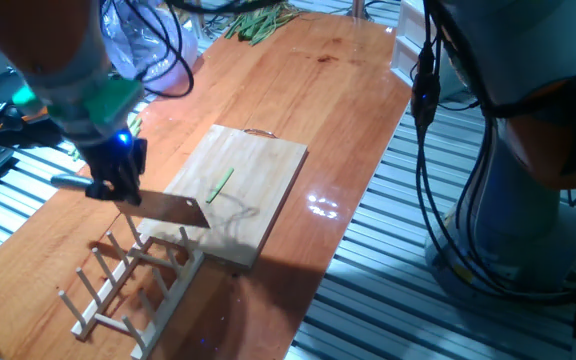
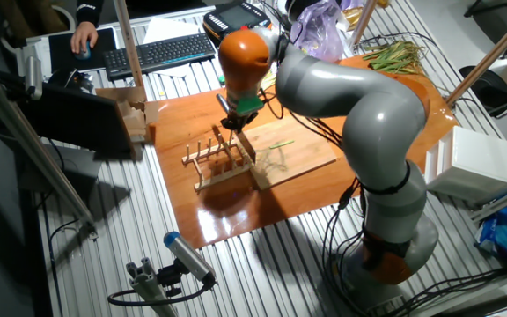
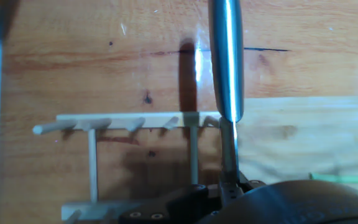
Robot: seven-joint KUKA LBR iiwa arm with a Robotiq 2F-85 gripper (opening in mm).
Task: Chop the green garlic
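Note:
The green garlic is one thin bright green stalk lying on the pale wooden cutting board. It also shows in the other fixed view and at the hand view's right edge. My gripper is shut on the handle of a knife. The flat blade hangs over the board's near-left corner, left of the stalk and apart from it. In the hand view the knife runs straight up the frame, edge-on.
A wooden peg rack stands just in front of the board, under the blade. A heap of leafy green stalks and a plastic bag lie at the table's far end. A keyboard sits beyond the table.

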